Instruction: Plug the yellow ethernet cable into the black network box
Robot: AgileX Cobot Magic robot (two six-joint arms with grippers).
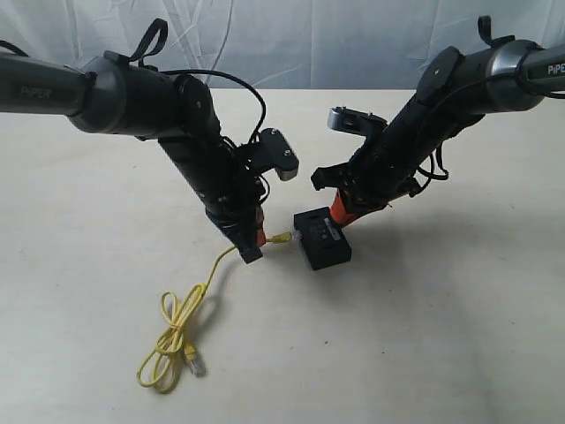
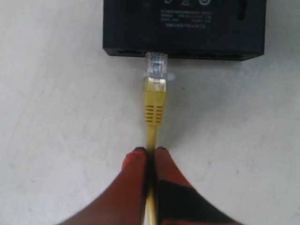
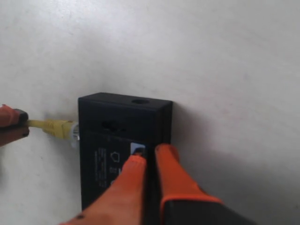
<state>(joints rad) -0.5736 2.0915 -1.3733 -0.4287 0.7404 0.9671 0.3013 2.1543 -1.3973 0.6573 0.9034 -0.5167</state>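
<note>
Matt plastic black network box (image 2: 136,28), glossy clear plug (image 2: 156,64).

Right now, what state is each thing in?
Left gripper: shut on yellow ethernet cable, behind the boot.
Clear plug: at the box's port, mostly outside.
Black network box: flat on table.
Right gripper: shut, fingertips on box top.
Cable's free end: loose on table.

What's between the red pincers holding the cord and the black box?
Only the end of the yellow ethernet cable: boot and clear plug run from the left gripper to the black network box, over bare table. The left wrist view shows it.
</note>
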